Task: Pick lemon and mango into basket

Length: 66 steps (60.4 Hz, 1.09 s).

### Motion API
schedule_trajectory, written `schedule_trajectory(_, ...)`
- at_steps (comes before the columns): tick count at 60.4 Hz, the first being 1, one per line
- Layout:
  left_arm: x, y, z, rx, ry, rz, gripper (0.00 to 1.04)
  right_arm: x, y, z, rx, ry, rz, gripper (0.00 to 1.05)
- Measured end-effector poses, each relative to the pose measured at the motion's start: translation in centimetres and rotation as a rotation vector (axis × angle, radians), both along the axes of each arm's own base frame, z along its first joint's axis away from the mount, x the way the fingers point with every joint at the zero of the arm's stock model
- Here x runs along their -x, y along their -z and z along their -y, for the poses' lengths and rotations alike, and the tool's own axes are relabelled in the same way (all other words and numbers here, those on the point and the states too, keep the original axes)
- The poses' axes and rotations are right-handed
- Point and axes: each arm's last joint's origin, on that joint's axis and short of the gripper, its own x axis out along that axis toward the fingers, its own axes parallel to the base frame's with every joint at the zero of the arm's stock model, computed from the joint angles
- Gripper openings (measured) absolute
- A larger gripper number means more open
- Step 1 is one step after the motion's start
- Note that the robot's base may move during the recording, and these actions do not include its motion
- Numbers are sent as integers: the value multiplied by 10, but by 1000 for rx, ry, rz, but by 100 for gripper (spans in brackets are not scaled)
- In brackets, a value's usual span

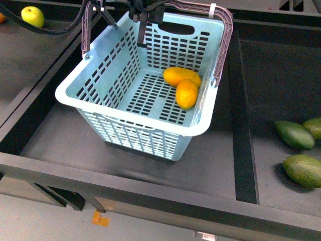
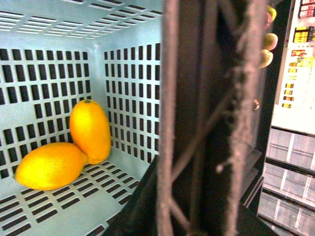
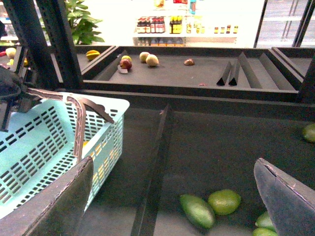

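Centre of the front view: basket holds mango and lemon, touching, against its right wall. Left gripper at top centre clamps the basket handle. Right gripper spread wide, empty, above green fruits.

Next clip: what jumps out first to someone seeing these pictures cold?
The pale teal basket fills the middle of the front view, tilted, with its brown handle up at the far side. Two yellow-orange fruits, the mango and the lemon, lie touching on its slotted floor near the right wall. Off to the right, dark green fruits sit in the next compartment, and a yellow-green apple rests far left.
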Motion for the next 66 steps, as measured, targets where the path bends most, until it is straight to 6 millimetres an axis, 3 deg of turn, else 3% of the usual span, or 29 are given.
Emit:
schedule_trajectory(16, 33, -14, -22, -48, -134, -243, 70, 0, 0, 0, 0, 0, 0, 96)
schedule_trajectory(23, 67, -42, -43, -127, -229, -299, 99, 0, 0, 0, 0, 0, 0, 96)
schedule_trajectory(36, 119, -76, -41, -167, -227, -222, 98, 0, 0, 0, 0, 0, 0, 96)
schedule_trajectory(40, 132, -78, -44, -203, -45, -37, 88, 0, 0, 0, 0, 0, 0, 96)
schedule_trajectory(44, 150, -71, -61, -387, 160, 186, 75, 0, 0, 0, 0, 0, 0, 96)
schedule_trajectory(46, 162, -66, -78, -589, 269, 346, 66, 0, 0, 0, 0, 3, 0, 96)
schedule_trajectory(50, 181, -64, -108, -884, 301, 555, 52, 0, 0, 0, 0, 2, 0, 96)
schedule_trajectory(57, 214, -62, -143, -1202, 340, 614, 29, 0, 0, 0, 0, 2, 0, 96)
schedule_trajectory(64, 242, -47, -164, -1301, 411, 586, 4, 0, 0, 0, 0, 2, 0, 96)
schedule_trajectory(66, 247, -44, -168, -1312, 414, 578, 4, 0, 0, 0, 0, 2, 0, 96)
